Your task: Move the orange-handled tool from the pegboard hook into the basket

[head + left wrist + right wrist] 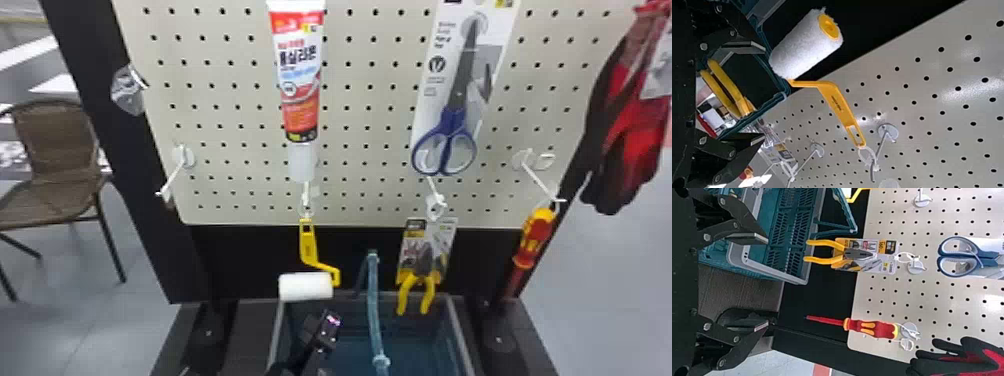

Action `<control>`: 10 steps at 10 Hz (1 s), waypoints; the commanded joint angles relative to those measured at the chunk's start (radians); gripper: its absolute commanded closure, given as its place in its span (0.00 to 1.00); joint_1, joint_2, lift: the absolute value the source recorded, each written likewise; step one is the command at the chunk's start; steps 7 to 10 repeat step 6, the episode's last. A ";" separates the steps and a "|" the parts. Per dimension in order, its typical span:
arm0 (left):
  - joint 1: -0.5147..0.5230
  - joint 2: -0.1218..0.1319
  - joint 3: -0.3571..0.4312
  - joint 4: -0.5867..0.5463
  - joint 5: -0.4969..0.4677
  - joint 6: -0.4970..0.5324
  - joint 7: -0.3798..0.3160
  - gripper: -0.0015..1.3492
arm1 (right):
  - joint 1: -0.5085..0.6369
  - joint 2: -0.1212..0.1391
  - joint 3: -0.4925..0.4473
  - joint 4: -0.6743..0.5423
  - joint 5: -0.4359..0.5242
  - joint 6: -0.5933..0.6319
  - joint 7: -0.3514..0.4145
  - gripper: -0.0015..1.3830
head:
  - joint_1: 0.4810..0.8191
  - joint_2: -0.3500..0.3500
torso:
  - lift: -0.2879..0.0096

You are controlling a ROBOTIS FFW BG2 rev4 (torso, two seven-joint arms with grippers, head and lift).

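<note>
Spread-fingered, the left gripper (324, 331) is low before the big pegboard (240, 115) and the basket (459, 330). Ahead of its fingertips, near but untouched, the orange-handled roller (306, 286) hangs from a small white hook (306, 194).

A red-and-white tube (300, 90) hangs cap-down on the pegboard (355, 150), left of blue-handled scissors (454, 117). A chair (52, 145) stands farther left.
</note>
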State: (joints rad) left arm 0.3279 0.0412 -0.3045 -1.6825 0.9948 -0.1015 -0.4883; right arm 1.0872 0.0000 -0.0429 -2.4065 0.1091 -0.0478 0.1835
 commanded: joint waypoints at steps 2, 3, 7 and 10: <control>0.006 0.003 0.010 0.000 -0.004 0.011 -0.004 0.35 | 0.000 0.001 0.000 0.002 -0.005 0.000 0.001 0.37 | 0.20 0.50 | 0.63; 0.006 0.005 0.010 0.000 -0.004 0.013 -0.004 0.35 | 0.000 0.001 0.000 0.005 -0.008 0.000 0.001 0.37 | 0.20 0.50 | 0.63; 0.006 0.005 0.010 0.000 -0.004 0.016 -0.006 0.35 | 0.000 0.001 0.000 0.005 -0.006 0.000 0.001 0.37 | 0.20 0.50 | 0.63; 0.006 0.005 0.010 0.000 -0.004 0.016 -0.006 0.35 | 0.000 0.001 0.000 0.005 -0.006 0.000 0.001 0.37 | 0.20 0.50 | 0.63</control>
